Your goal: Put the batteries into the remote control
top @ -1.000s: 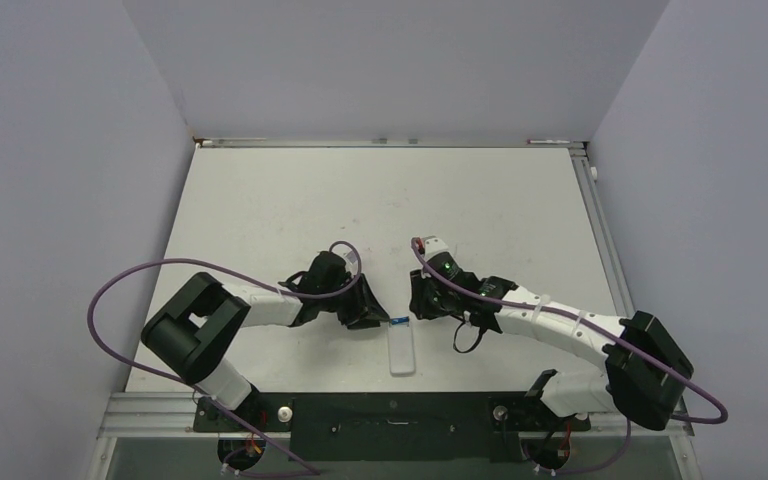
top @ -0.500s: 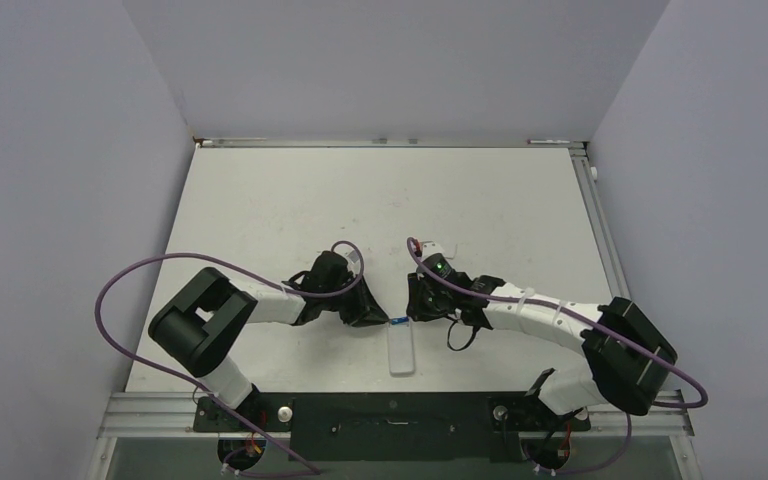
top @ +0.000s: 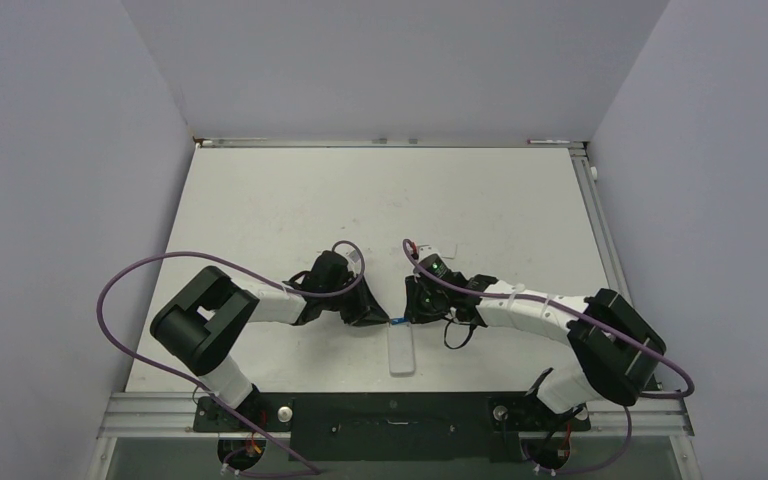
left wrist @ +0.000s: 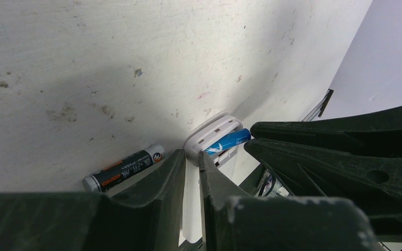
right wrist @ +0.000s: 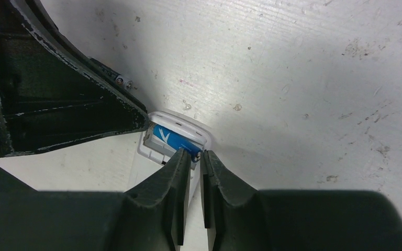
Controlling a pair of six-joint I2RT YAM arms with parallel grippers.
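**Blue battery [right wrist: 174,139] seated, dark battery [left wrist: 124,167] loose**

Remote control [top: 401,355] lies near-centre on the table [top: 290,200]. Blue battery sits in its far end; dark battery lies just left. Left gripper [left wrist: 192,157] and right gripper [right wrist: 196,154]: fingers pressed nearly together, empty, tips at that end.

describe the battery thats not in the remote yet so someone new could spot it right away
On the white table, find the white remote control by the middle of the near edge, a blue battery in its open end. Close beside that end the other battery lies flat on the tabletop: dark grey-black with white lettering, and outside the remote.
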